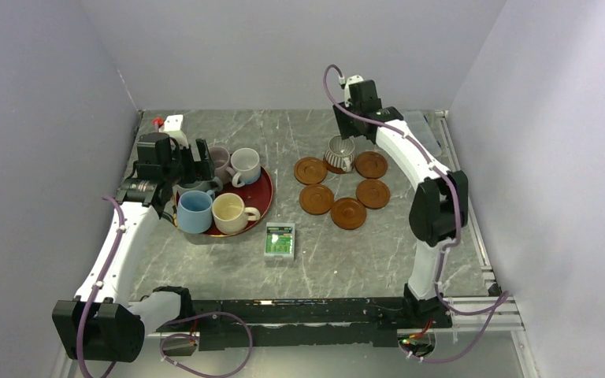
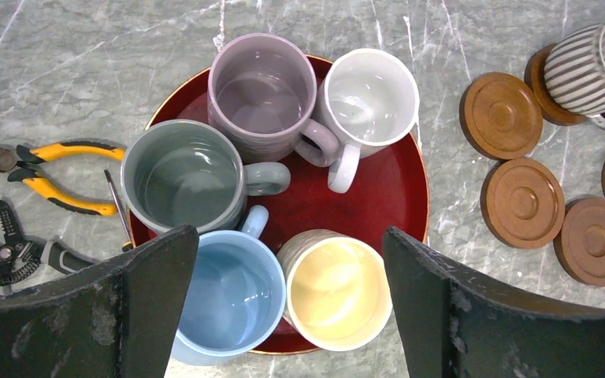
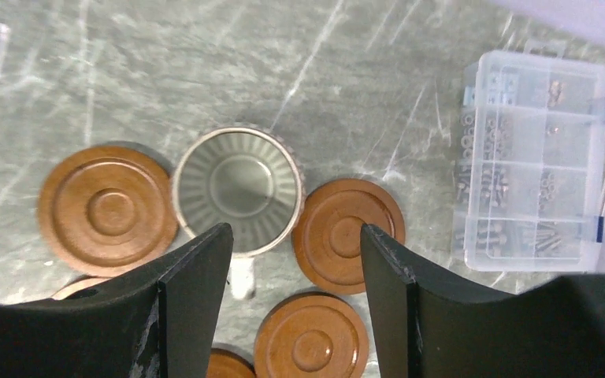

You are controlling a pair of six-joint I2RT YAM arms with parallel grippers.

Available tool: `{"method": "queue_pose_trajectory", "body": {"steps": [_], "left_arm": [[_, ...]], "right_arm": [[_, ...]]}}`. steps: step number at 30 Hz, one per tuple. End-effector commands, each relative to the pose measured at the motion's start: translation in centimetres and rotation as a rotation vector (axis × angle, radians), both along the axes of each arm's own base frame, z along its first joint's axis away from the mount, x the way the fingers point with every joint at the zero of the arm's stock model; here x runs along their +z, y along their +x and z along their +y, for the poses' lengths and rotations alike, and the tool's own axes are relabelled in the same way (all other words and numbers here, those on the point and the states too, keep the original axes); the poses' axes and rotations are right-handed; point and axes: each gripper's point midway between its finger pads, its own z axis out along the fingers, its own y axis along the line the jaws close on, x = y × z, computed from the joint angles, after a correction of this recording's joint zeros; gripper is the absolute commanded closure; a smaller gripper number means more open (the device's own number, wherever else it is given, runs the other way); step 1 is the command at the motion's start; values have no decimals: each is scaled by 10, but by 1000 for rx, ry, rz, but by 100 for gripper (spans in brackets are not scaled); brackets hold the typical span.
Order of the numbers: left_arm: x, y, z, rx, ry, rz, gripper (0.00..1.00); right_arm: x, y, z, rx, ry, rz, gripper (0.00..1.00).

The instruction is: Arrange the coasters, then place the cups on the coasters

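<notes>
I am watching the grey-and-white striped ceramic mug [image 3: 236, 185] first. It stands upright toward the far middle of the grey marbled counter [image 1: 205, 260]. Its wall is ribbed, its inside is grey, and its white handle is on the side nearer the arms. It sits on a reddish-brown round coaster [image 2: 537, 75], of which I can see only an edge. Five more reddish-brown rimmed coasters [image 1: 316, 199] lie bare and flat around it in a loose, close-set ring.

The right pincer [image 3: 293, 232] hangs above that mug with its jaws apart and nothing between them. From overhead it looks clear of the rim.

The other five mugs stand upright, packed side by side, on the dark-red round tray [image 2: 410, 189] at the left of the counter. The mauve-pink mug [image 2: 261, 90] and the white mug [image 2: 369, 94] are at the far side, with the grey-green mug [image 2: 181, 177] to the left. The light blue mug [image 2: 224, 295] and the cream mug [image 2: 335, 291] are nearest me. The left pincer [image 2: 285, 236] hovers over them with its jaws spread wide, holding nothing.
</notes>
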Motion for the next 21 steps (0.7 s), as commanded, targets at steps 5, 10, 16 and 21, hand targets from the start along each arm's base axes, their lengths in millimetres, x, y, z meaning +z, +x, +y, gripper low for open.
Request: {"method": "queue_pose_trajectory", "body": {"steps": [5, 10, 16, 21], "left_arm": [[11, 6, 12, 75, 23, -49, 6], [12, 7, 23, 123, -1, -65, 6], [17, 3, 55, 237, 29, -76, 6], [26, -1, 56, 243, 34, -110, 6]], "right_arm": [[59, -48, 98, 246, 91, -186, 34], [52, -85, 174, 444, 186, -137, 35], [29, -120, 247, 599, 259, -50, 36], [10, -144, 284, 646, 275, 22, 37]]}}
